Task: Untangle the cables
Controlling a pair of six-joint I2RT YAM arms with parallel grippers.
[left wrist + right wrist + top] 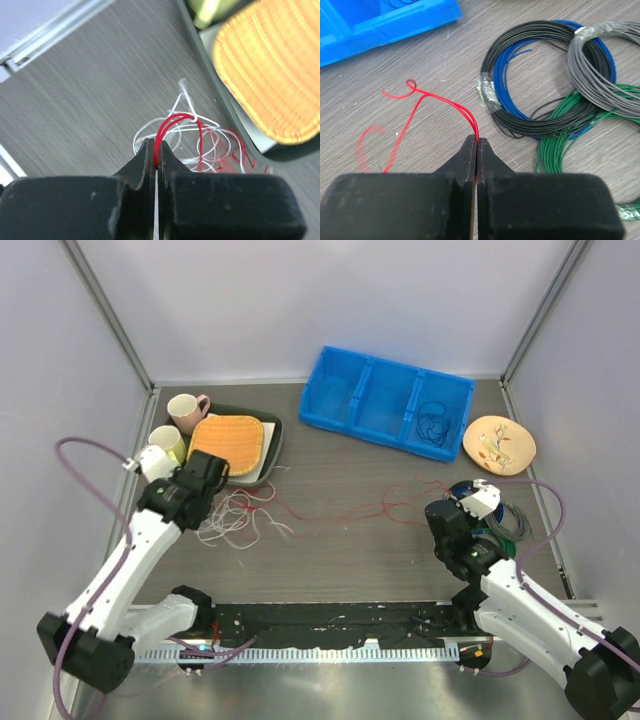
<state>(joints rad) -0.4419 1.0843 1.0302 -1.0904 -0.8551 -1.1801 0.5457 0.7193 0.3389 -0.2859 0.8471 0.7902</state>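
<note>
**two arms, one red strand: pull it slow**

big stuff first: grey table (pixel 350 560), with a blue bin (pixel 385 405) at the back. its right-hand compartment holds a dark cable loop (pixel 433 425). back left there's a tray (pixel 275 435) with an orange mat (pixel 228 443) on it. over by the right arm sit taped wire coils, black and blue (pixel 487 90), grey (pixel 585 70) and green (pixel 560 145). they're bundled already, so i'd leave them alone.

the job itself is the red cable (pixel 340 512). it lies slack and wavy across the middle of the table, long axis running left to right. its left end is buried in the white cable (pixel 235 520) tangle just in front of the tray, and its right end curls toward the coils.

the left gripper (pixel 156 150) is clamped tight on a few red loops right where they come out of the white knot. the right gripper (pixel 476 142) is pinched closed on a doubled bit of red near the far end.

my take is the step in hand is drawing red out of white. i'd pull apart along the cable's own line, gently and low to the table. watch that white knot: if it bunches up and drags along, i'd back off and regrip closer in rather than yank it.
</note>
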